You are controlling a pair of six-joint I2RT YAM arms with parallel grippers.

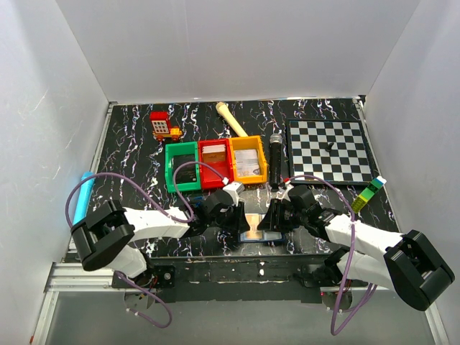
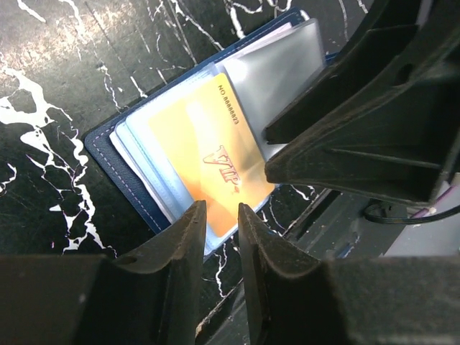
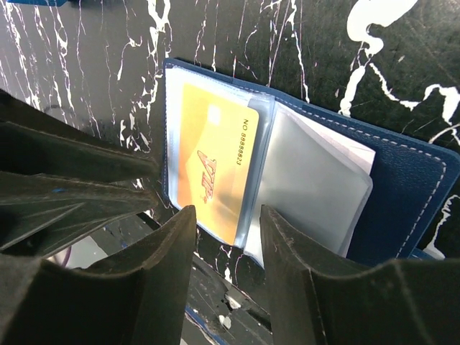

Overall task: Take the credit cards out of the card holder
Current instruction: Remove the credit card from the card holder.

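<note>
The card holder lies opened flat on the black marbled table, directly between the two grippers, which face each other across it. It is just ahead of the left gripper and just ahead of the right gripper.

In the left wrist view the left gripper has its jaws only narrowly parted, and its fingertips stand over the near edge of the card holder. The lower corner of a yellow credit card shows in the slit between them. Nothing looks pinched, though I cannot tell whether the tips touch the holder. The card is tucked in a clear sleeve, and the right gripper looms dark just past the card's far side.

In the right wrist view the right gripper is about half open and holds nothing. The bottom edge of the credit card and the fold of the sleeves lie in the gap ahead of its fingers. The navy cover of the card holder spreads out beyond the right-hand finger. The left gripper fills the space beside the left-hand finger.

Well beyond both grippers sit a green bin, a red bin and an orange bin in a row. A chessboard lies farther off, beyond the right gripper.
</note>
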